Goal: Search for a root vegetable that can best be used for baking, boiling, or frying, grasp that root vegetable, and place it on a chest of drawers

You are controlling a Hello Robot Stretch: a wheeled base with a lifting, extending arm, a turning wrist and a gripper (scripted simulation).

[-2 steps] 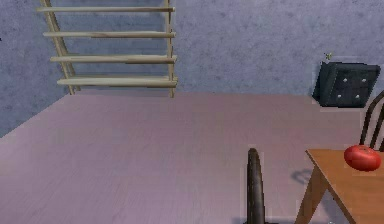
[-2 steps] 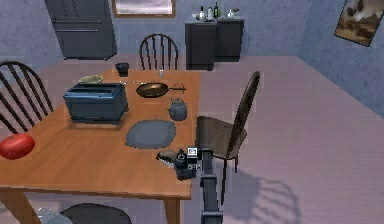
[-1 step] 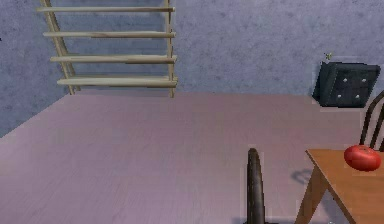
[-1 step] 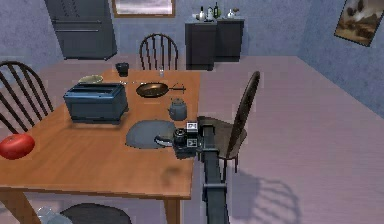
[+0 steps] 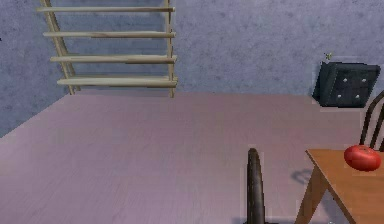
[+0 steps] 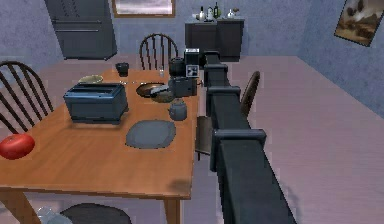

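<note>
The root vegetable [image 6: 162, 96], perhaps that tan lump, is lying just beyond the toaster [image 6: 97, 101] on the table [image 6: 90, 150]. The gripper [image 6: 183, 84] is hovering near it; I cannot tell if it is holding anything. It is risking knocking the grey cup [image 6: 178, 110] beside the toaster.

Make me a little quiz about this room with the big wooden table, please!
1. True or false: the red round thing lies on the floor under the brown wooden table.
2. What stands on top of the dark cabinet by the back wall? A) bottles B) a lamp C) a teddy bear
3. Fill in the gap: the flat round grey plate lies on the table beside the blue-grey box-shaped ____.

Key:
1. False. It lies on the tabletop, near the edge.
2. A
3. toaster
</note>
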